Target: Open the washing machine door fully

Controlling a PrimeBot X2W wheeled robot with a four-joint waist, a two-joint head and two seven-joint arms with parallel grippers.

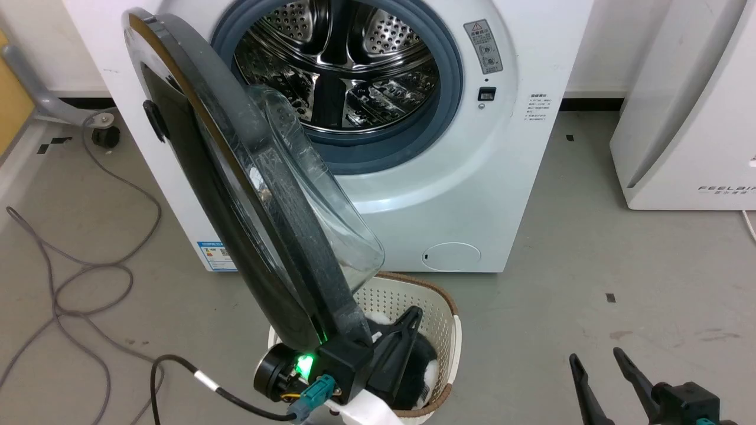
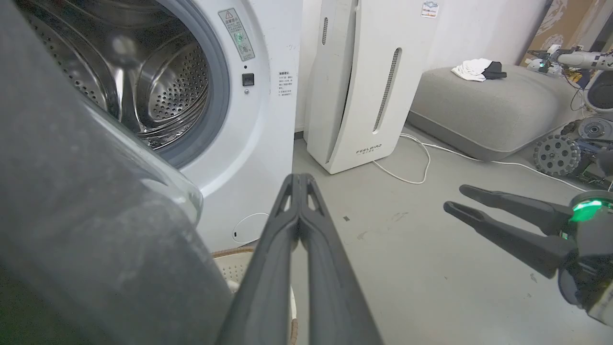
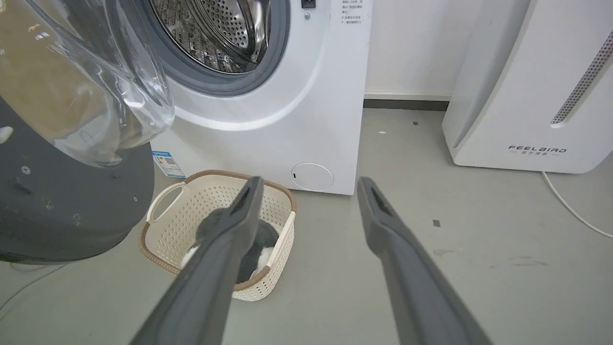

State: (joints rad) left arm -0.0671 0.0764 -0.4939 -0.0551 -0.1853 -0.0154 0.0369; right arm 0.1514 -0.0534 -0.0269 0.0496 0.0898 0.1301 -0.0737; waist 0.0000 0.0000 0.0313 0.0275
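Left end effector (image 2: 299,181): fingers together, empty, just beside the near edge of your washing machine door (image 1: 236,195), swung out left of the washing machine (image 1: 520,177). Right end effector (image 1: 595,354): apart, empty.

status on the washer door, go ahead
Left hand shut, empty, by the washing machine door lower rim. Right hand open, empty. Door swung well clear of the drum. Laundry basket on floor beneath door's edge.
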